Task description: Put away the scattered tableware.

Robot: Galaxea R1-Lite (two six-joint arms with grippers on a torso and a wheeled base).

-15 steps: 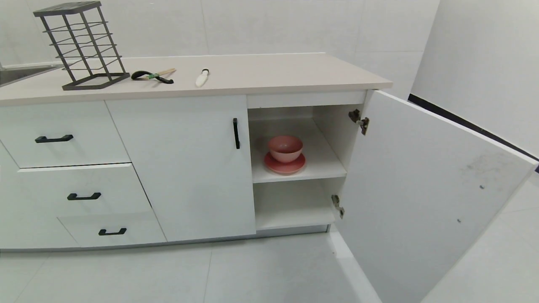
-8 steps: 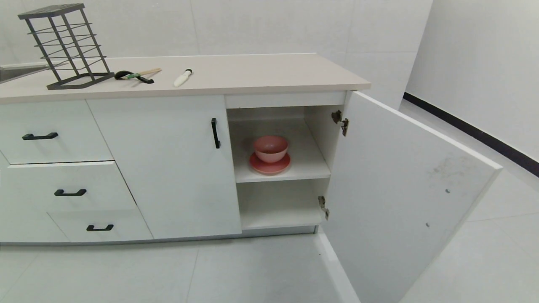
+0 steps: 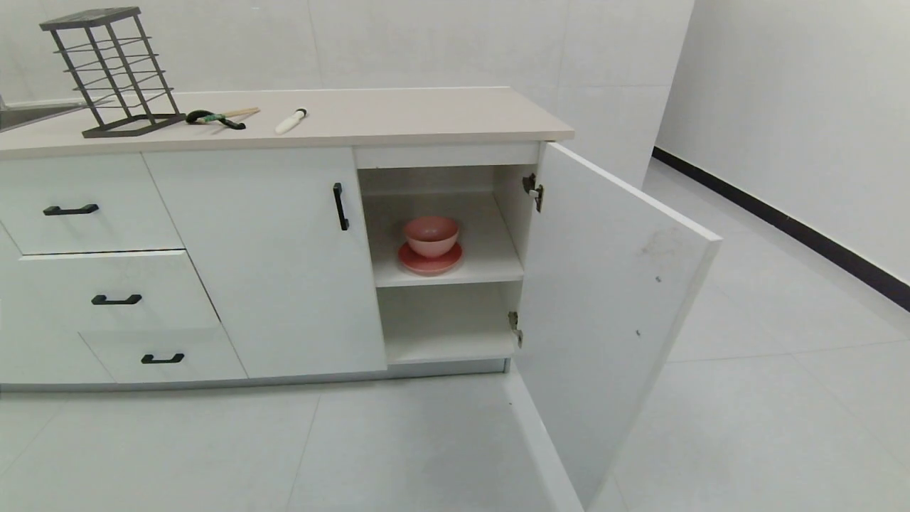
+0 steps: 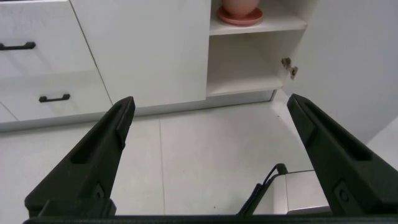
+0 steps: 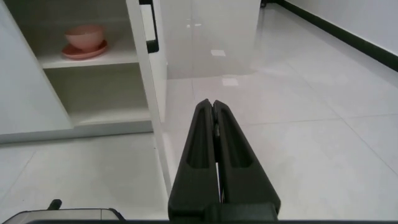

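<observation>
From the head view, one beige bench [image 3: 426,114] carries one black wire rack [image 3: 114,71] at its 9 o'clock end, and at the rack's 3 o'clock lie one black-headed tool with a green and wooden handle [image 3: 213,117] and one white-handled utensil [image 3: 290,121]. Below are three white drawers [image 3: 92,206], one closed white door [image 3: 270,263] and one open white door [image 3: 604,284] swung out at 4 o'clock. One pink bowl [image 3: 431,235] sits on one red plate [image 3: 419,266] on the cupboard's upper shelf [image 3: 490,263], at 9 o'clock of the open door. In the left wrist view, the left claw [image 4: 211,102] is spread wide with nothing in it, over the floor; the pink bowl [image 4: 239,5] rests on the red plate [image 4: 239,17] on the shelf beyond. In the right wrist view, the right claw [image 5: 213,104] has its fingers pressed together on nothing, above the floor tiles, with the pink bowl [image 5: 84,36] and red plate [image 5: 84,51] in the cupboard.
</observation>
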